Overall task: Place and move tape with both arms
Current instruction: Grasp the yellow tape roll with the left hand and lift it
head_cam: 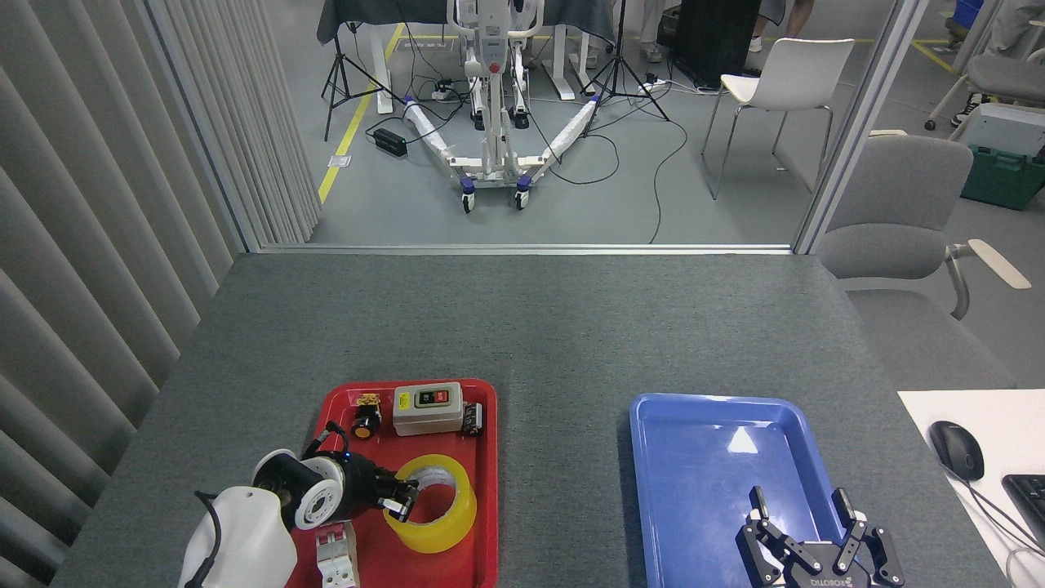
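Observation:
The tape [445, 527], a wide yellow roll with a pale core, lies flat in the near half of the red tray [490, 457]. My left gripper [402, 500] comes in from the left and is shut on the roll's left wall, one finger inside the core and one outside. My right gripper [797, 494] hangs low over the near end of the blue tray [702, 457], fingers spread open and holding nothing.
The red tray also holds a grey switch box [427, 408], a black and yellow push button [365, 420] and a white breaker [336, 555]. A mouse [955, 449] and keyboard [1030, 498] lie at the right edge. Grey table stretches beyond both trays.

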